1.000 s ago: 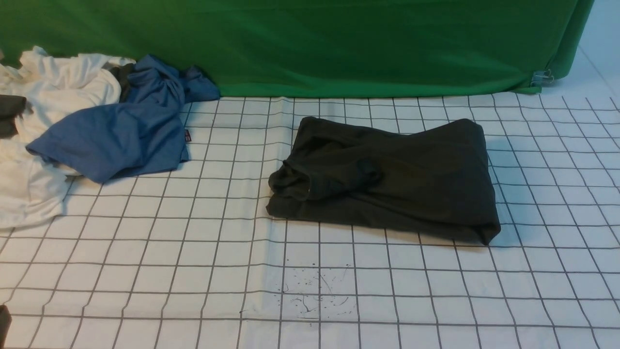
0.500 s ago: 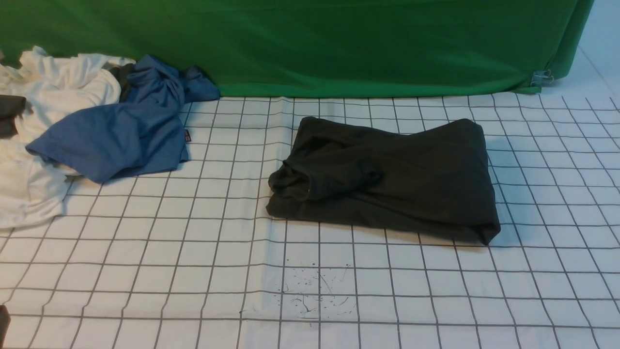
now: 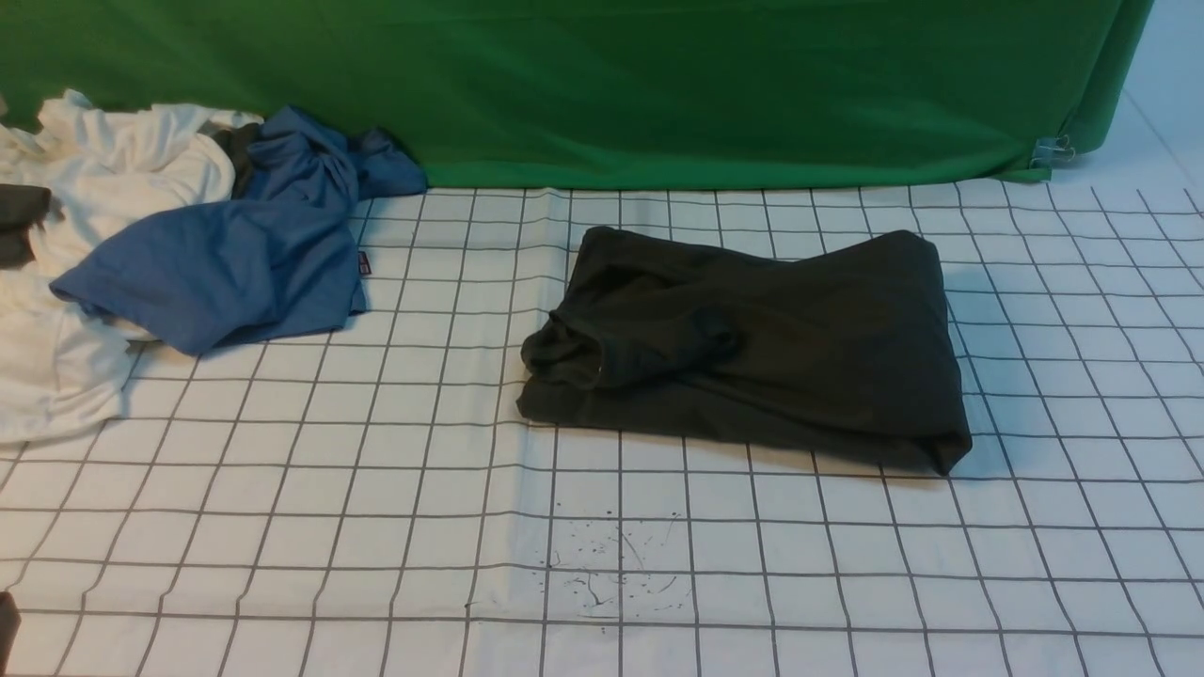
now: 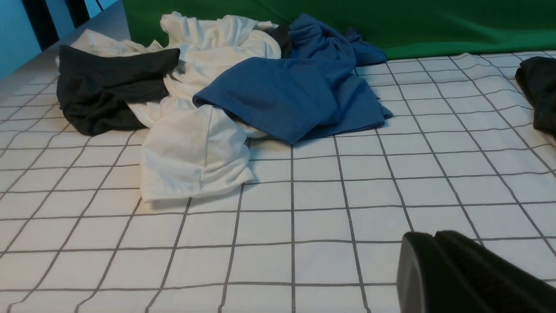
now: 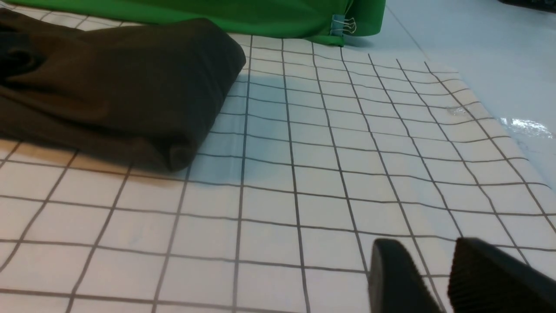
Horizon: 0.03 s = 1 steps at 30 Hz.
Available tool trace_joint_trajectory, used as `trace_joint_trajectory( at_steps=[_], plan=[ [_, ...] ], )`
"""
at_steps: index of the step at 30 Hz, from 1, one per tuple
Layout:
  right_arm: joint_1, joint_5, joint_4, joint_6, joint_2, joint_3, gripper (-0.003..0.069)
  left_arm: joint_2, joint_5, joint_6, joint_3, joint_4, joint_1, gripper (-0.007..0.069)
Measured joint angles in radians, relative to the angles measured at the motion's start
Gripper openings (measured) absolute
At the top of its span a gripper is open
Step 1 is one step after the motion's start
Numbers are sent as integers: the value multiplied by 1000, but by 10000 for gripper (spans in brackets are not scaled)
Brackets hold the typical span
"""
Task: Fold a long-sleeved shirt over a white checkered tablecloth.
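though folded, long-sleeved shirt untouched

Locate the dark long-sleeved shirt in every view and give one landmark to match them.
Front: long-sleeved shirt folded, centre-right on the white checkered tablecloth.
Left wrist: only its edge at the frame's right border.
Right wrist: fills the upper left.
Shared landmark: green backdrop behind it.

Black ribbed pads on both jaws

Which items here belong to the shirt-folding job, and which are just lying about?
Job: long-sleeved shirt, folded dark bundle; white checkered tablecloth beneath it.

Lying about: blue garment, white garment, dark garment, green backdrop cloth, binder clip.
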Motion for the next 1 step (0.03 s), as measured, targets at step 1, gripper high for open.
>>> trace_joint_trajectory(
  at_steps=[1],
  plan=[
    [0,0,0,0,0,0,242,0,0,0,0,0,0,-30]
  ],
)
